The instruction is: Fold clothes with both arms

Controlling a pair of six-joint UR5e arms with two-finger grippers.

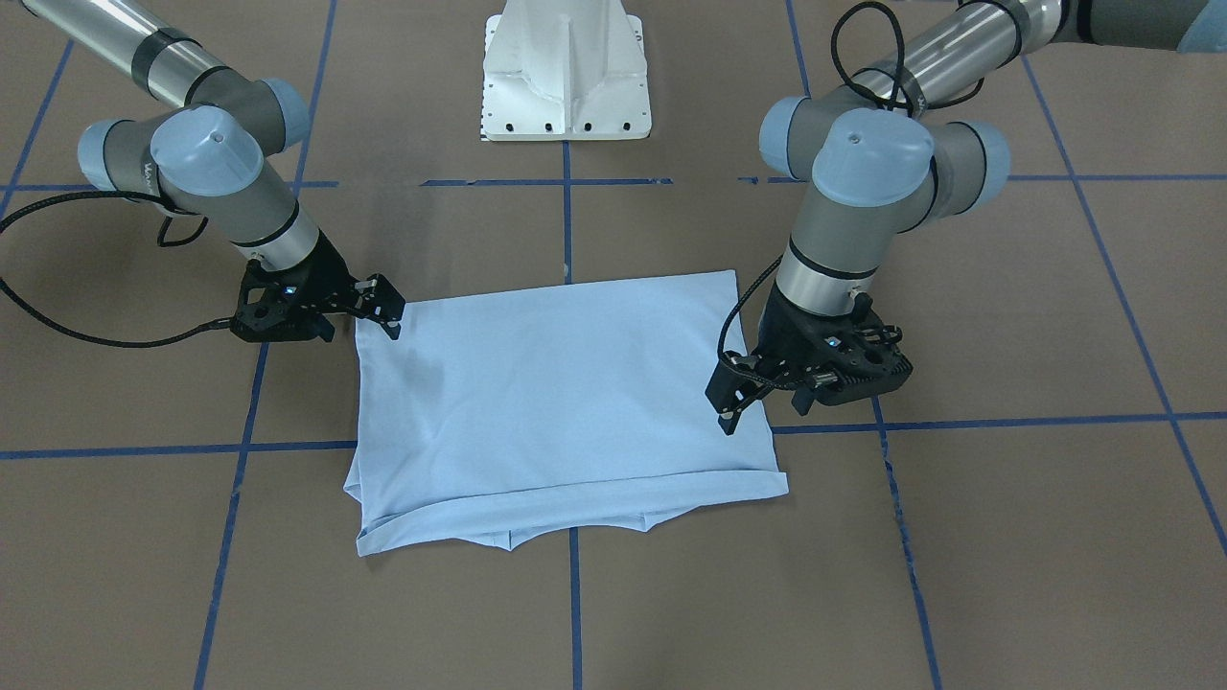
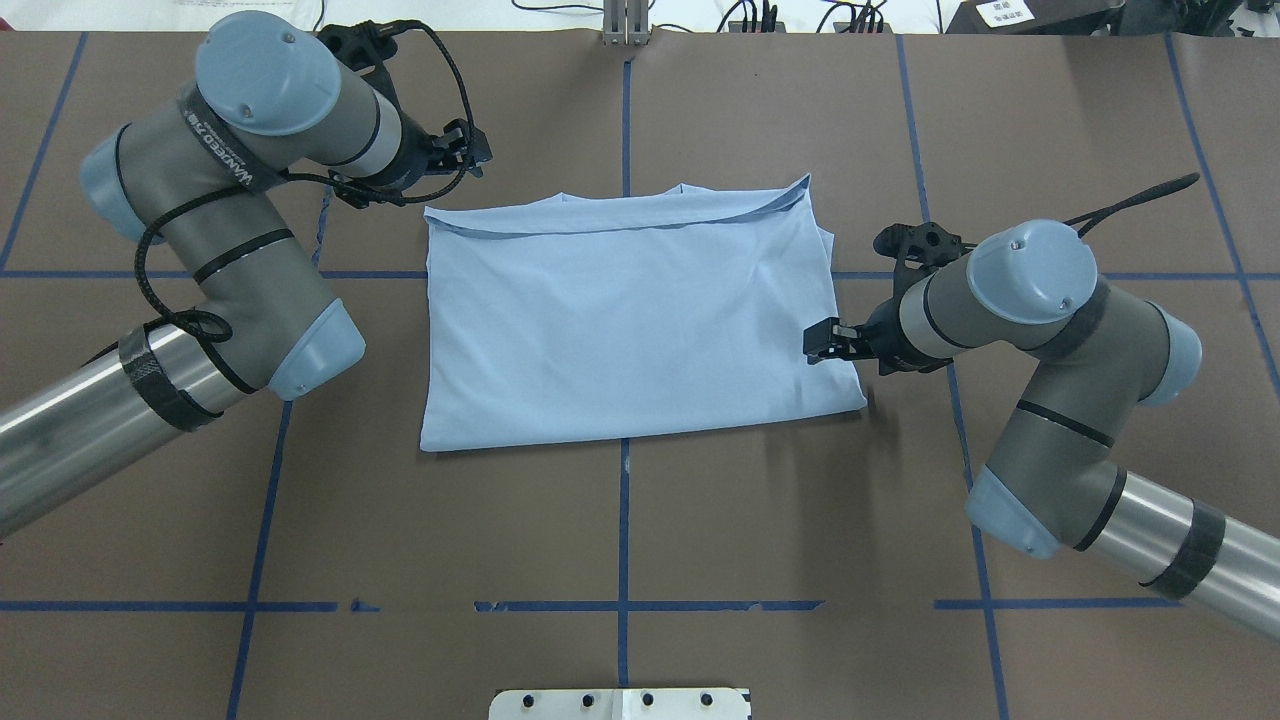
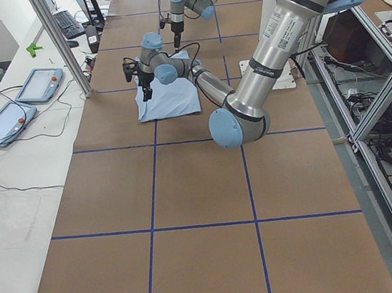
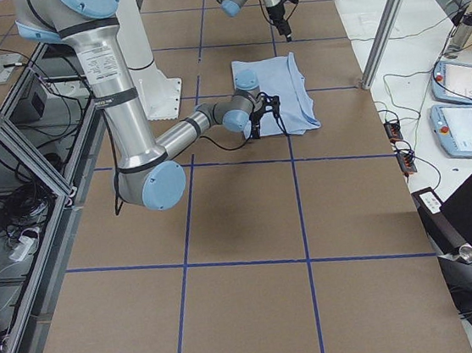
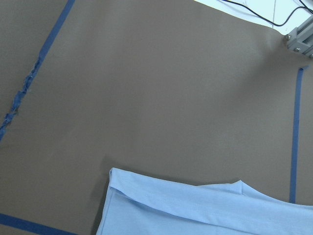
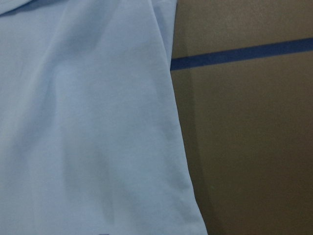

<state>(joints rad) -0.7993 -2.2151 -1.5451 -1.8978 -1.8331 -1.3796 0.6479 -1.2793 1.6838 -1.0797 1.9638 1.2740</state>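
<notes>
1. The table point(image 2: 900, 480) is a wide brown surface marked into large squares by blue tape lines point(image 2: 624, 520).
2. The left arm point(image 2: 230, 250) comes in from the near left and bends at its elbow, with its wrist reaching towards the far left corner of the cloth.
3. The right arm point(image 2: 1040, 400) comes in from the near right, and its wrist points left towards the cloth's right edge.
4. The light blue T-shirt point(image 2: 630, 320) lies flat at the middle of the table between the two arms. It is folded into a rough rectangle. Its near edge is a clean straight line, and along its far edge a narrow band is turned over with lower layers showing from under it. No print shows on the upper face.
5. The white pedestal base point(image 1: 566, 72) stands on the near side of the table, well apart from the T-shirt.
6. The left gripper point(image 2: 470, 152) hangs just beside the T-shirt's far left corner, and its wrist view shows that corner and bare table below. Its jaws are wide open.
7. The right gripper point(image 2: 815, 342) sits over the T-shirt's right edge, towards the near corner, and its wrist view is filled by that edge at close range. Its jaws are wide open too.
</notes>
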